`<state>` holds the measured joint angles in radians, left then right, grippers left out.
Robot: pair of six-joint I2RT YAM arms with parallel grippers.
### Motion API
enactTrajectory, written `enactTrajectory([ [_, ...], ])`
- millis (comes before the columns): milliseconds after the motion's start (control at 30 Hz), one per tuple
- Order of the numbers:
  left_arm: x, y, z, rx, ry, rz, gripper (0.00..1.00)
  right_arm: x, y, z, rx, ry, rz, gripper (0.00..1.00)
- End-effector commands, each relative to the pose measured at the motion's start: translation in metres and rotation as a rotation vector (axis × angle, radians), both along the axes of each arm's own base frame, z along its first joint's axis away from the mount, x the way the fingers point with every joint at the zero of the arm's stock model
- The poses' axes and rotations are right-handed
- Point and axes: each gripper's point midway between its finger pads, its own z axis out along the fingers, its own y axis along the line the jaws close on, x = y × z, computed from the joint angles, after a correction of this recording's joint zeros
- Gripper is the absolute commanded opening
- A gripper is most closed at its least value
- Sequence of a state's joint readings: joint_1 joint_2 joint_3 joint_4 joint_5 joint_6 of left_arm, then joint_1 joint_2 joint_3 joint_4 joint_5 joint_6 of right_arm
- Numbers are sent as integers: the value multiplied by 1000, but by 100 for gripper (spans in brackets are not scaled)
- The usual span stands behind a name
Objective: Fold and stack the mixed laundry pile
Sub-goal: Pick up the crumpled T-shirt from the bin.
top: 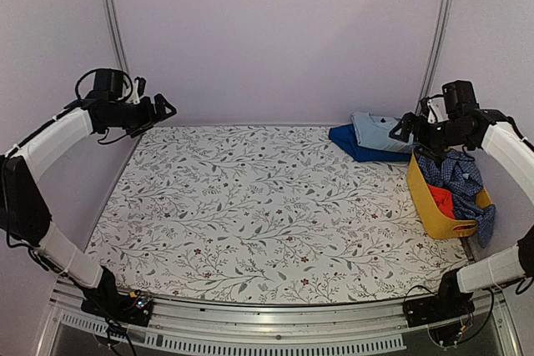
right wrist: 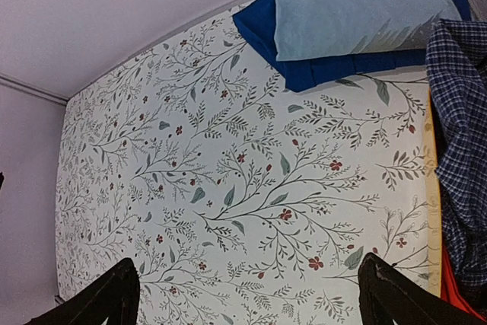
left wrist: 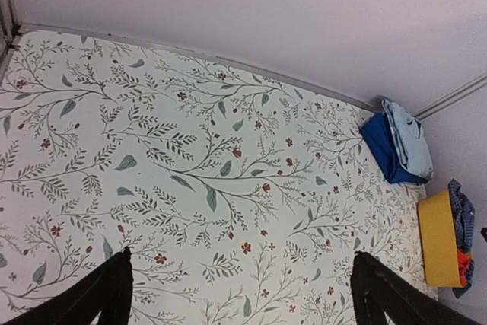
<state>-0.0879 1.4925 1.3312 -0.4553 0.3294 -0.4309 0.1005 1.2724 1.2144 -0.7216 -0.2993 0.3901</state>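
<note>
Yellow walls mark the plastic basket [top: 425, 199] at the right edge of the top view. It holds the blue small-check shirt [top: 459, 174], which drapes over its rim, and a red-orange cloth [top: 443, 202] tucked beneath. Just beyond it, at the upper right of the floral table cover [top: 250, 206], a folded light-blue top [top: 375, 129] lies on a folded royal-blue garment [top: 355, 147]. At the upper left the left gripper [top: 163, 111] hangs in the air. The right gripper [top: 407, 127] hovers at the stack's right end, near the basket. Each wrist view shows its fingers spread wide, holding nothing.
</note>
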Motion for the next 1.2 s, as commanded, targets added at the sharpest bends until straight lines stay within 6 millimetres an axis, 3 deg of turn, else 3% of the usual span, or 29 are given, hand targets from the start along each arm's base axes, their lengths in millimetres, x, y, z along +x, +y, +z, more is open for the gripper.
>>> enactTrajectory([
  [0, -6, 11, -13, 35, 72, 1, 100, 8, -68, 2, -63, 36, -219, 99],
  [200, -2, 22, -35, 7, 132, 24, 100, 14, -120, -23, -170, 156, -378, 99],
  [333, -3, 9, -33, -56, 128, -49, 100, 26, -143, -25, -225, 161, -433, 99],
  [467, -2, 9, -36, -54, 131, -45, 100, 31, -177, -34, -319, 216, -519, 99],
  [600, -3, 14, -40, -30, 140, -31, 100, 27, -207, -60, -488, 340, -576, 99],
  [733, -4, 17, -44, -13, 151, -19, 100, 25, -223, -89, -610, 442, -558, 99],
  [933, -1, 18, -39, -7, 143, -10, 100, 29, -225, -126, -645, 523, -493, 98],
  [1000, 0, 18, -38, -9, 140, -11, 100, 33, -219, -129, -614, 514, -469, 87],
  [1033, 0, 18, -38, -7, 140, -11, 100, 36, -216, -130, -593, 505, -457, 75],
  [1167, 0, 20, -38, -5, 143, -6, 100, 52, -199, -112, -451, 440, -419, 5],
])
